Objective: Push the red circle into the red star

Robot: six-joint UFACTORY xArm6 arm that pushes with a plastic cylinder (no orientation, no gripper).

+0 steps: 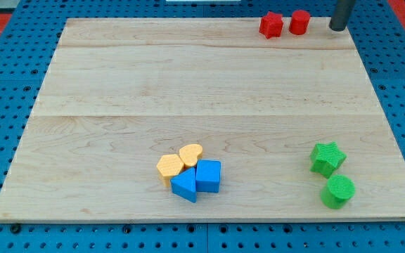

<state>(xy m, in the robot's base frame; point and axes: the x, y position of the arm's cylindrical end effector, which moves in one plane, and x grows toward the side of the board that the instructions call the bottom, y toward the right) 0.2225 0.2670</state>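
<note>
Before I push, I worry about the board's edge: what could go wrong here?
1. The red circle and red star sit near the board's top edge; a skewed push might send either off.
2. My tip is right of the circle; an off-centre hit could slide it past the star.

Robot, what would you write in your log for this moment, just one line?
my tip: right of red circle, apart | red circle: beside red star, small gap | stage: push not finished
</note>
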